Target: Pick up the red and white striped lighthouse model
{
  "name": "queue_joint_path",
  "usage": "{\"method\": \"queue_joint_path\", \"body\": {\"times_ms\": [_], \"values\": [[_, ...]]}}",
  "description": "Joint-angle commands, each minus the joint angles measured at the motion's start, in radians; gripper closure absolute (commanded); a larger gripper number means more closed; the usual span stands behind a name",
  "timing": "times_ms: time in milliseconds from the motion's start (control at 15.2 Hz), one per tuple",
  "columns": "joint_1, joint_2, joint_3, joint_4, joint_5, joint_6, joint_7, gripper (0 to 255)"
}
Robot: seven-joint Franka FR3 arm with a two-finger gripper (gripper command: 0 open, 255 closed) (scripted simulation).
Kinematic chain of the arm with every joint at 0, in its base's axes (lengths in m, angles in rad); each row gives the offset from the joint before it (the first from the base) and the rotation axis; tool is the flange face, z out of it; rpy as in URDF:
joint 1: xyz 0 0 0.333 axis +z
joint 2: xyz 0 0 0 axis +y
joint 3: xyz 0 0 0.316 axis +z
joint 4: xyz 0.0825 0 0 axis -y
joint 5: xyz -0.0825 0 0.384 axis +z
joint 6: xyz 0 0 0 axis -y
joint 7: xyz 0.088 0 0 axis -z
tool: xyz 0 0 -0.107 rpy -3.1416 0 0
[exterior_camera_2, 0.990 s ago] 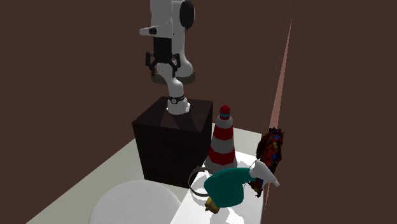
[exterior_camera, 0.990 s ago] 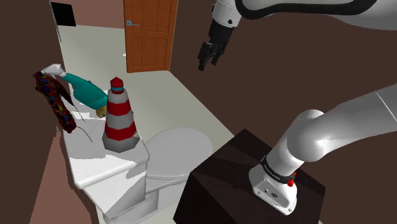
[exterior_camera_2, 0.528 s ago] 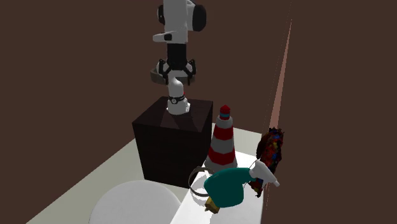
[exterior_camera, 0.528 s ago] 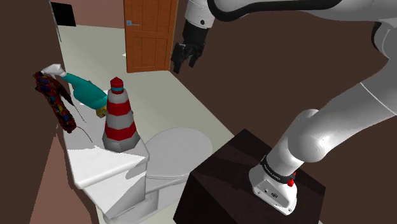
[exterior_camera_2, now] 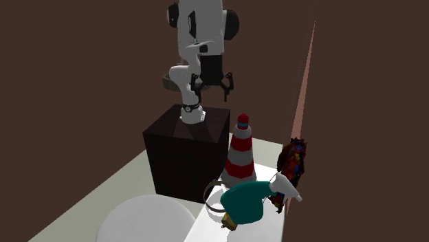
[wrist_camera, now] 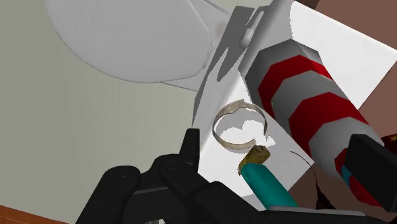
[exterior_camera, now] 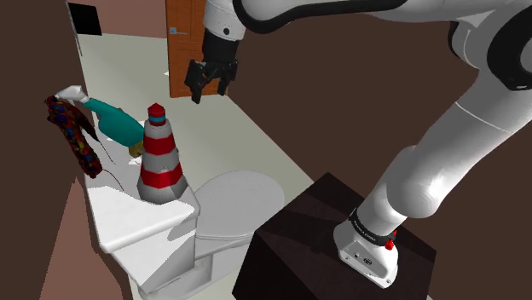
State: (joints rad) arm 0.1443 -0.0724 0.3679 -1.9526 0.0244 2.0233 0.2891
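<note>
The white arm [exterior_camera: 443,145] rose from its dark stand [exterior_camera: 307,243], arched high overhead and bent at the wrist, so that the hand pointed downward at a slight slant. Below the hand stood a white toilet [exterior_camera: 234,200], and on the flat cistern top [exterior_camera: 128,217] stood the red and white striped lighthouse model [exterior_camera: 160,158]. It was upright on its wide base, with its long axis vertical and its blue-banded red cap uppermost. The coming move turned on one relation: the lighthouse lay well below the gripper [exterior_camera: 210,89] and off to one side of it, clearly apart, with only open air between them. The gripper's two black fingers stood spread and empty, holding nothing. In the wrist view the model ran as a long striped shape ahead of the fingers, its cap end close to one finger rather than centred between the two. I judged that the hand would need to shift sideways and then descend, so the jaws could straddle the tapering body across its axis. Beyond the lighthouse from the hand lay a teal spray bottle [exterior_camera: 115,126] and a many-coloured object [exterior_camera: 75,141]. A thin grey ring [wrist_camera: 240,126] rested on the cistern top near the model.
</note>
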Motion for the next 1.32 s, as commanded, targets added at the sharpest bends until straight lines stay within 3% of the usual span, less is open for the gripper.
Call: {"method": "queue_joint_path", "body": {"times_ms": [0,528,1122,1188,1254], "values": [[0.017,0.07,0.024,0.067,-0.022,0.005,0.043,0],[0.104,0.328,0.068,0.339,-0.121,-0.005,0.16,0],[0.104,0.344,0.064,0.257,-0.132,0.09,0.166,0],[0.104,0.345,0.064,0.258,-0.132,0.091,0.167,255],[0.104,0.345,0.064,0.258,-0.132,0.091,0.167,255]]}}
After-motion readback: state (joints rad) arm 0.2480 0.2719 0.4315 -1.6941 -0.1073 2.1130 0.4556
